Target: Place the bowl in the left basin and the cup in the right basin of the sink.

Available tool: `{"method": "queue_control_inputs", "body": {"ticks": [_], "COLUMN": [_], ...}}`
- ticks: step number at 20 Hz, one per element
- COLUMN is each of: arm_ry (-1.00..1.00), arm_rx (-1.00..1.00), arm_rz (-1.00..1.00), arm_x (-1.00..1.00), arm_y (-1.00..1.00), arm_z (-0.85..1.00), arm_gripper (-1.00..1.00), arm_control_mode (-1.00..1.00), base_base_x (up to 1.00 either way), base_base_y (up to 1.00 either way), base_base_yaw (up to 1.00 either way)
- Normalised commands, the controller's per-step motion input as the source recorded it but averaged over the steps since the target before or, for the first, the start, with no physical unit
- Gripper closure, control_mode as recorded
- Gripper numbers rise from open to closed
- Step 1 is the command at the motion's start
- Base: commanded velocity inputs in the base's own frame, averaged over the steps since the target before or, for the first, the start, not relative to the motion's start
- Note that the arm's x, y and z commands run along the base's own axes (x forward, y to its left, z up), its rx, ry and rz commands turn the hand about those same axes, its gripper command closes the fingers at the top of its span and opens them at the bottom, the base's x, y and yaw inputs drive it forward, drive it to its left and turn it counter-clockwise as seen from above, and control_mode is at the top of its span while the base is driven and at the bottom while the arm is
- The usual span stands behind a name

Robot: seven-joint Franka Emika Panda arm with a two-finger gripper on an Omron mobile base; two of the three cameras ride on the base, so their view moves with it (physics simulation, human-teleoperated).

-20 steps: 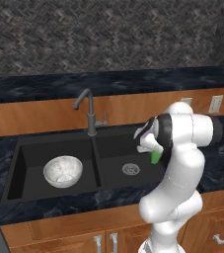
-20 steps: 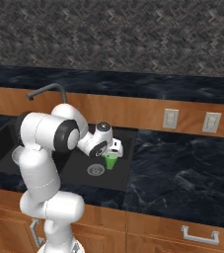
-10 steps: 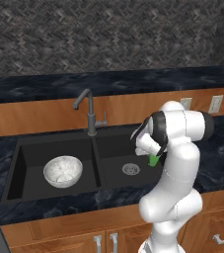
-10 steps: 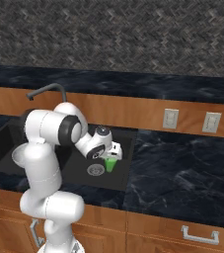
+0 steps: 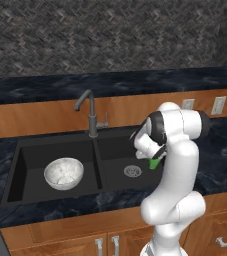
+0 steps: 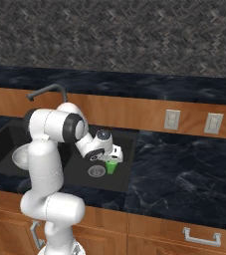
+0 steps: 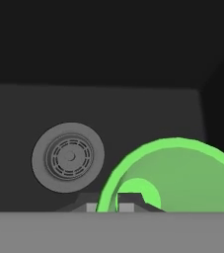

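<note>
Bowl: the marbled white-grey bowl (image 5: 63,173) sits upright on the floor of the left basin (image 5: 32,157), roughly mid-basin; in the right base view only a sliver of it (image 6: 20,157) shows behind the arm.
Cup: the bright green cup (image 6: 111,167) is down inside the right basin (image 6: 127,149), near the basin's right wall and just beside the round silver drain (image 6: 96,171). In the left base view only its lower part (image 5: 155,163) shows past the wrist. In the hand view the cup's rim (image 7: 172,144) fills the lower right, mouth open toward the camera.
Gripper: the gripper (image 6: 113,158) is lowered into the right basin with its fingers closed across the cup's rim, one fingertip (image 7: 128,206) inside the wall and one outside.
Cup contact with basin floor: cannot tell from any view.
Sink: matte black double sink (image 5: 97,150) with central divider; grey gooseneck faucet (image 5: 88,111) stands behind the divider.
Surroundings: dark marbled countertop (image 6: 184,174) around the sink; wooden cabinet fronts (image 5: 75,235) below.
</note>
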Motion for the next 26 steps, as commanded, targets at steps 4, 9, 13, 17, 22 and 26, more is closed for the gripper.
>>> {"method": "queue_control_inputs", "body": {"ticks": [4,9,13,17,22,26], "arm_ry": [-0.04,-0.03,-0.02,-0.02,-0.02,-0.01], "arm_rx": [0.00,0.00,0.00,0.00,0.00,0.00], "arm_rz": [0.00,0.00,0.00,0.00,0.00,0.00], "arm_x": [0.02,0.00,0.00,0.00,0.00,0.00], "arm_y": [0.01,0.03,0.03,0.01,0.01,0.01], "arm_z": [-0.22,-0.25,-0.24,-0.23,-0.24,-0.25], "arm_gripper": [1.00,1.00,1.00,1.00,1.00,1.00], "arm_control_mode": [-1.00,-1.00,-1.00,-1.00,-1.00,-1.00], "base_base_x": [0.00,0.00,0.00,0.00,0.00,0.00], "base_base_y": [0.00,0.00,0.00,0.00,0.00,0.00], "base_base_yaw": [0.00,0.00,0.00,0.00,0.00,0.00]}}
